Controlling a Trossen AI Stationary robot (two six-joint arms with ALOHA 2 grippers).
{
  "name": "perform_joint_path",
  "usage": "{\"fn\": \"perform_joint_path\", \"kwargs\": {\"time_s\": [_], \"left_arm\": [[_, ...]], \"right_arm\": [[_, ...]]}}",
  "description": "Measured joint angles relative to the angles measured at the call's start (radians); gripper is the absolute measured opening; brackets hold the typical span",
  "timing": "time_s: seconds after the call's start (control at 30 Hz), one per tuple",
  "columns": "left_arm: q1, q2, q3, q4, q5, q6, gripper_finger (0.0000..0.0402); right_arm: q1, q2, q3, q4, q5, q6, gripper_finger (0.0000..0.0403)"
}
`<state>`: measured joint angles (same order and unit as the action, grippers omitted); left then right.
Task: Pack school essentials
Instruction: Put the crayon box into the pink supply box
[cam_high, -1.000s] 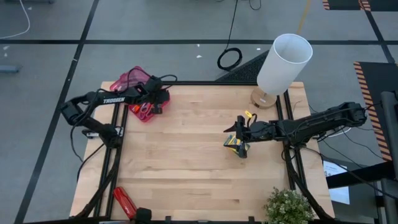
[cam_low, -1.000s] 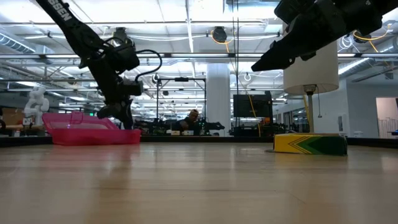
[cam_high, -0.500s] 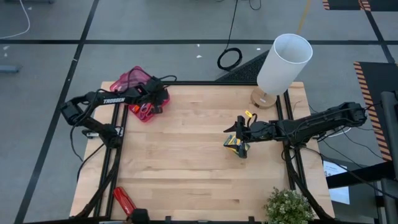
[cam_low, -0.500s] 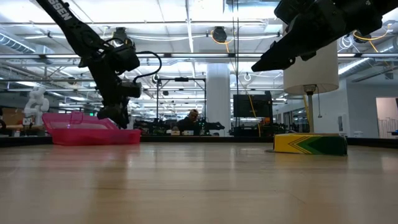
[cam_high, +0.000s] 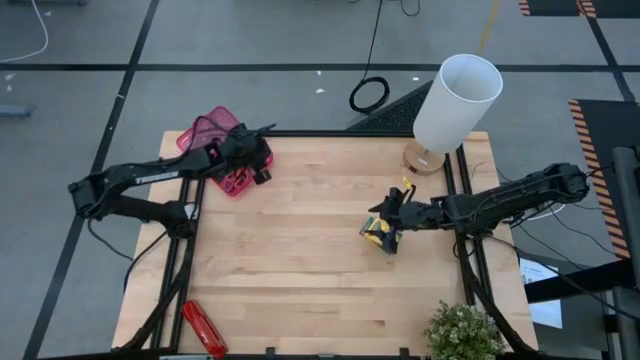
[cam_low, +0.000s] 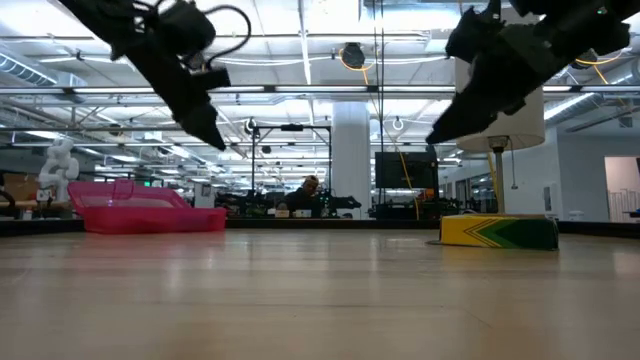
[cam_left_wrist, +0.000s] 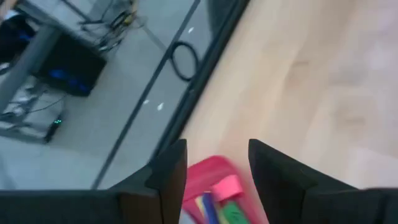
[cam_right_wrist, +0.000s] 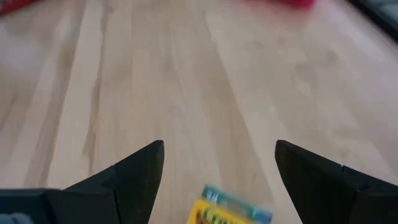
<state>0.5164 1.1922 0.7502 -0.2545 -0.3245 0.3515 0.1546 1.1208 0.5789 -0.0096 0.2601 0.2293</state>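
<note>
Right now the crayon box (cam_high: 378, 235) lies on the table (cam_high: 300, 280) toward three o'clock, just under the right gripper (cam_high: 392, 213), whose fingers (cam_right_wrist: 134, 171) are spread wide with nothing between them. Over at ten o'clock the left gripper (cam_high: 262, 163) hangs above the pink case (cam_high: 212, 135), its fingers parted and holding nothing.

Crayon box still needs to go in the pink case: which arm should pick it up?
Right, probably. The right gripper hovers just above the crayon box with open jaws; the left gripper is across the table, over the pink case.
</note>
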Motion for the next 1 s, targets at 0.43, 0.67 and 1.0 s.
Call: {"fn": "perform_joint_path", "kwargs": {"time_s": [0.43,0.67,1.0], "left_arm": [[-0.121,-0.128,-0.001,-0.019,0.082,-0.102,0.0175],[-0.155,-0.124,-0.002,0.018,0.119,-0.097,0.0175],[-0.165,-0.124,-0.002,0.023,0.118,-0.086,0.0175]], "right_arm": [[0.187,0.044,0.000,-0.293,0.024,0.368,0.0356],[0.184,0.066,0.001,-0.387,0.028,0.466,0.0396],[0.137,0.122,0.001,-0.395,0.045,0.474,0.0400]]}}
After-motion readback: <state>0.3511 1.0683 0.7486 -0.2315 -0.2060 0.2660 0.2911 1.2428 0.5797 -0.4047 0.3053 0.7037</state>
